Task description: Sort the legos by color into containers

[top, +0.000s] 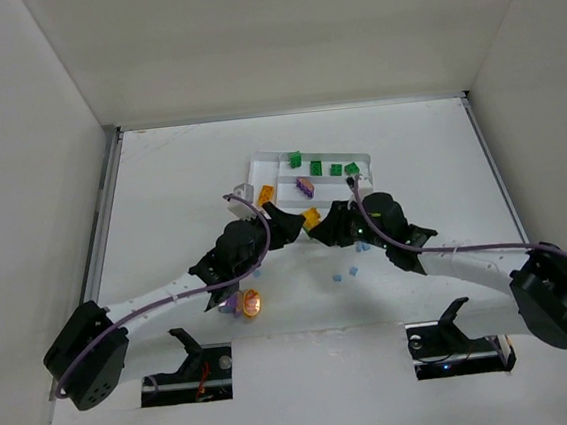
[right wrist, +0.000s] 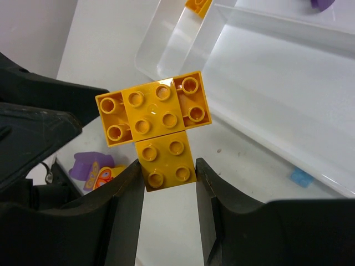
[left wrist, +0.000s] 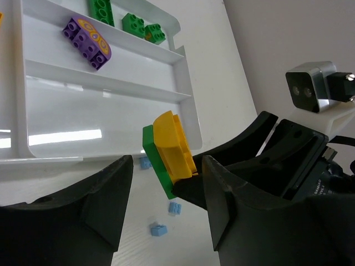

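Clamped in the right gripper [right wrist: 167,166], a finger pressed to each side of its lower block: a yellow-orange brick cluster [right wrist: 158,119], studs facing the wrist camera. From the left wrist, the same cluster seen edge-on and tilted, yellow on a green base. Position: over the surface [top: 160,184], just outside the near edge of the white tray [top: 258,160].

Straddling that cluster from the other side, the left gripper [left wrist: 167,160], jaws apart, one finger to either side of it. Impossible to tell whether either left finger touches the plastic. From above, both grippers nose to nose in front of the tray, with the cluster between them.

Inside the tray:
- Far compartment: four green bricks [top: 315,167] in a loose row.
- Middle compartment: one purple brick [left wrist: 86,36] with an orange pattern on top, lying at a slant.
- Left end section: a single orange brick [top: 265,193].

Loose on the surface beside the right gripper, near the tray's front: four tiny light blue bricks [left wrist: 175,208], close together but apart from one another. Further back towards the bases, next to the left forearm: a purple piece [right wrist: 89,165] touching a round orange piece [top: 253,301], well apart from the tray.
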`<state>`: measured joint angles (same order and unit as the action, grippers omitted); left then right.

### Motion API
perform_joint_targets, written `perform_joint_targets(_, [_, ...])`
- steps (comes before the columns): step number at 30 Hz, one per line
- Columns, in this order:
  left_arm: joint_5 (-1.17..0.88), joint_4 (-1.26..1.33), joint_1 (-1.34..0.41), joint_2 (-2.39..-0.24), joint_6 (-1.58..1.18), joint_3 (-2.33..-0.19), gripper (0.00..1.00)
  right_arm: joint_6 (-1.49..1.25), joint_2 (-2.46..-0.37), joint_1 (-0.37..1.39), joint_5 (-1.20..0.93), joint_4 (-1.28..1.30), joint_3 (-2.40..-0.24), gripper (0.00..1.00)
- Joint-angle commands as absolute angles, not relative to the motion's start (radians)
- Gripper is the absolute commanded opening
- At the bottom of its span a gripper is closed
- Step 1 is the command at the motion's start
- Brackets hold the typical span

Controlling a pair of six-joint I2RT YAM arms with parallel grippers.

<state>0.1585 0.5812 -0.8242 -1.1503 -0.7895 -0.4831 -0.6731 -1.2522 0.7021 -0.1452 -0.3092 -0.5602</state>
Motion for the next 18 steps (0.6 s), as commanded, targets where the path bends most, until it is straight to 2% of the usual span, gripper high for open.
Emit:
perform_joint_targets(1, [0.166,0.597,-0.837,-1.158,-0.811,-0.531,0.49,-0.624,-1.246,0.728,-0.071,-0.322,-0.620,0.17])
perform_joint_targets(10, [0.166,0.626,-0.857,-1.212,-0.808,-0.563,0.45,-0.575,-1.244,0.817,0.032,-0.301,-0.641,0.17])
perform_joint_targets(18, [0.173,0.621,-0.867,-1.216,-0.804,-0.571,0.33,-0.555,-1.243,0.846,0.089,-0.298,-0.640,0.17])
